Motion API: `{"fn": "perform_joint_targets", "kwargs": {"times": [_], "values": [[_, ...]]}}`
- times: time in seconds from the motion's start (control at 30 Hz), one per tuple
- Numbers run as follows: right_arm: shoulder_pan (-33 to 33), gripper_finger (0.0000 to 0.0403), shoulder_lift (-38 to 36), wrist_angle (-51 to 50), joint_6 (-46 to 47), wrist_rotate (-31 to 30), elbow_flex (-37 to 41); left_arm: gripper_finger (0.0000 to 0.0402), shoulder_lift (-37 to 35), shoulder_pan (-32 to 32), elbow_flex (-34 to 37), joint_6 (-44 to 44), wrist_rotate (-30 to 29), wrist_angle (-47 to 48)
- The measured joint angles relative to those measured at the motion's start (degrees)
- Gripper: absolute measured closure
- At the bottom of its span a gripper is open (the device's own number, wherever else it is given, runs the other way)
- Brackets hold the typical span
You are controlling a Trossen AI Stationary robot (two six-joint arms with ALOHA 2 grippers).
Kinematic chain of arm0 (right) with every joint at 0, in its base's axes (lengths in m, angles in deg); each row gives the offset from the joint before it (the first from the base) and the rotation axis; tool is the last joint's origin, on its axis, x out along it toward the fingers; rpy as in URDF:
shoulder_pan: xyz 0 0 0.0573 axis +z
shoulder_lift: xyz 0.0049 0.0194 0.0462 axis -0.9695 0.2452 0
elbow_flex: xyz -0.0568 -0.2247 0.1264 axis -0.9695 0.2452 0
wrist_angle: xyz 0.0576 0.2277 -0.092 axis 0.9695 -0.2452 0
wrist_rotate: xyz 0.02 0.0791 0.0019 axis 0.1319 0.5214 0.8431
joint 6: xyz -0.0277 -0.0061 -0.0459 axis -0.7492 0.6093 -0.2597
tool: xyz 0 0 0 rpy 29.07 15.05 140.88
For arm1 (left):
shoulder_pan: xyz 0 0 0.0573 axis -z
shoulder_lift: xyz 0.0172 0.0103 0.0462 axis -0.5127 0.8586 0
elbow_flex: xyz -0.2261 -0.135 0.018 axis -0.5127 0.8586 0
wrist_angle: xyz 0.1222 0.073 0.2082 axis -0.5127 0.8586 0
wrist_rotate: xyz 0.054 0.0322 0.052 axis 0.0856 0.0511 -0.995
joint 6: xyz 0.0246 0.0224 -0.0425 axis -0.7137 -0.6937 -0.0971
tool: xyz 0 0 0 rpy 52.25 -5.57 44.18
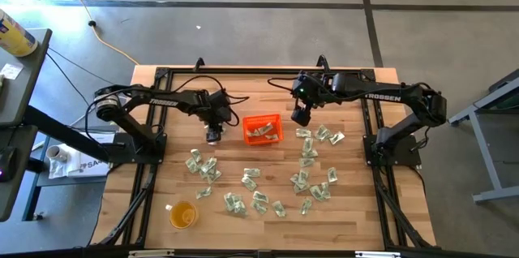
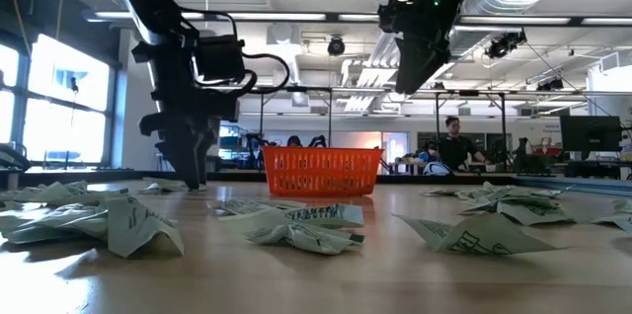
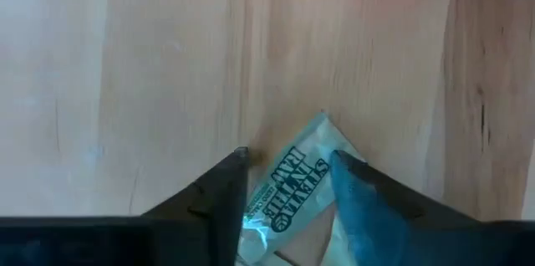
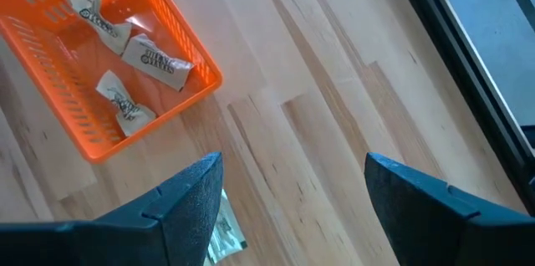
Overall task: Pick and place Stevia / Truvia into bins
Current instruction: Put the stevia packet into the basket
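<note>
Right now your left hand (image 1: 213, 135) is down at the desk (image 1: 162, 185), just left of the orange bin (image 1: 263, 139). Its wrist view shows a Stevia sachet (image 3: 288, 199) lying on the wood between the two fingers (image 3: 221, 195), one finger on each side of the packet. From these views you cannot tell whether the fingers actually pinch the paper or only bracket it. In the low view that hand (image 2: 188, 161) reaches down to the wood beside the bin (image 2: 322, 172).

Your right hand (image 1: 302, 117) hangs above the desk just right of the bin, its fingers (image 4: 188, 199) spread wide with nothing between them. Its wrist camera looks down on the bin (image 4: 50, 90), which holds three sachets (image 4: 155, 61), and on one more packet (image 4: 219, 232) lying on the wood near one finger.

Loose sachets (image 1: 308, 181) lie scattered over the nearer half of the desk, in a group below the left hand and a larger spread below and to the right of the bin. A round yellow-orange cup (image 1: 182, 214) stands near the desk's front left corner.

A person (image 2: 452, 146) shows in the room behind the desk.
</note>
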Motion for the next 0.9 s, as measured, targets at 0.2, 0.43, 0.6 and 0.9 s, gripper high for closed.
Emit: {"fn": "perform_joint_targets", "kwargs": {"times": [0.2, 0.43, 0.6, 0.9], "values": [[0.00, 0.0121, 0.00, -0.04, -0.05, -0.65, 0.00, 0.0303, 0.19, 0.03, -2.30, 4.26, -1.64, 2.53], [0.02, 0.0121, -0.16, -2.00, -0.14, -2.97, 0.00, 0.0379, 0.39, 0.02, -13.65, 7.72, -2.56, 8.41], [0.13, 0.0121, -2.60, -3.59, -0.05, -4.46, 0.00, 0.0375, 0.36, 0.02, -23.68, 7.69, -1.17, 13.00], [-0.04, 0.0121, -5.53, -11.89, -0.17, -6.66, -0.02, 0.0362, 1.50, 1.48, -29.44, 8.14, 18.27, 1.71]]}}
